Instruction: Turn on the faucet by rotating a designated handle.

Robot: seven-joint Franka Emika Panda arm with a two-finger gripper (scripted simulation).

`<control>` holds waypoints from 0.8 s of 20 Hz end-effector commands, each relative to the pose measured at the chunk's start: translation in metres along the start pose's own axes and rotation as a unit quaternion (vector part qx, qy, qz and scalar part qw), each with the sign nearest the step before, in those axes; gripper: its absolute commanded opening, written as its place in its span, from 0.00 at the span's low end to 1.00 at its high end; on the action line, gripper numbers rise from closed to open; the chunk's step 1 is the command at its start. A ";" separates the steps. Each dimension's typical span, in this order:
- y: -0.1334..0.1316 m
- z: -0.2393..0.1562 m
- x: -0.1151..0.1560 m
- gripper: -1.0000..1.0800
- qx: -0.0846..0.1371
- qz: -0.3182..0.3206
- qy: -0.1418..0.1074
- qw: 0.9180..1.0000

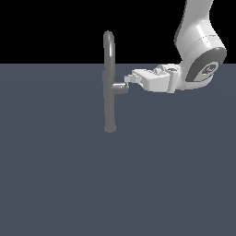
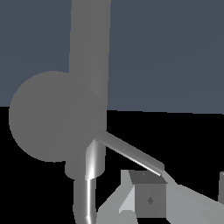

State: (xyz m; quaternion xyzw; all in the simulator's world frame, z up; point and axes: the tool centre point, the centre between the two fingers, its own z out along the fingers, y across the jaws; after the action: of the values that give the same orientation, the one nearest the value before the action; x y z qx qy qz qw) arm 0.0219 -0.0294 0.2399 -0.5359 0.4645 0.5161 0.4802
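Faucet stands upright on the worktop, a little toward the exterior view's left of centre, gooseneck curling over at the top. The handle juts sideways from the column toward the exterior view's right, about mid-height.

My arm comes in from the exterior view's upper right, wrist laid roughly level. Gripper sits right at the outer end of the handle, touching or just shy of it; I cannot tell which. In the wrist view the handle's round end fills the left-middle of the frame, the thin lever rod running out to one gripper finger, which seems to rest against it. A second finger barely shows at the frame edge, well apart, so I read the gripper as spread, not pinching anything.

Progress, my judgement: approach done, contact on the lever likely made. No water visible, and I can't judge how far the handle has turned. The push round is what's left.

Worktop: flat, dull blue-grey, bare. Background black, no walls seen.
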 end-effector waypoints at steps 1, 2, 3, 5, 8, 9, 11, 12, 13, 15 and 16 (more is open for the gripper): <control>0.014 0.000 0.027 0.00 0.000 0.017 -0.003 1.000; 0.014 0.000 0.027 0.00 0.000 0.017 -0.003 1.000; 0.004 0.000 0.007 0.00 0.000 0.000 0.000 1.000; 0.007 0.000 0.022 0.00 0.000 0.005 -0.001 1.000; 0.012 0.000 0.045 0.00 0.000 0.012 -0.002 1.000; 0.014 0.000 0.052 0.00 0.000 0.015 -0.003 1.000; 0.015 0.000 0.059 0.00 0.000 0.017 -0.003 1.000; 0.006 0.000 0.032 0.00 -0.002 -0.004 -0.002 1.000; 0.006 0.000 0.038 0.00 -0.002 -0.002 -0.002 1.000; 0.004 0.000 0.048 0.00 -0.001 0.002 -0.002 1.000; 0.004 0.000 0.054 0.00 -0.001 0.004 -0.002 1.000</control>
State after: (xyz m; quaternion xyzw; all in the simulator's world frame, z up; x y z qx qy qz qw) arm 0.0217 -0.0296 0.2051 -0.5408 0.4571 0.5148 0.4833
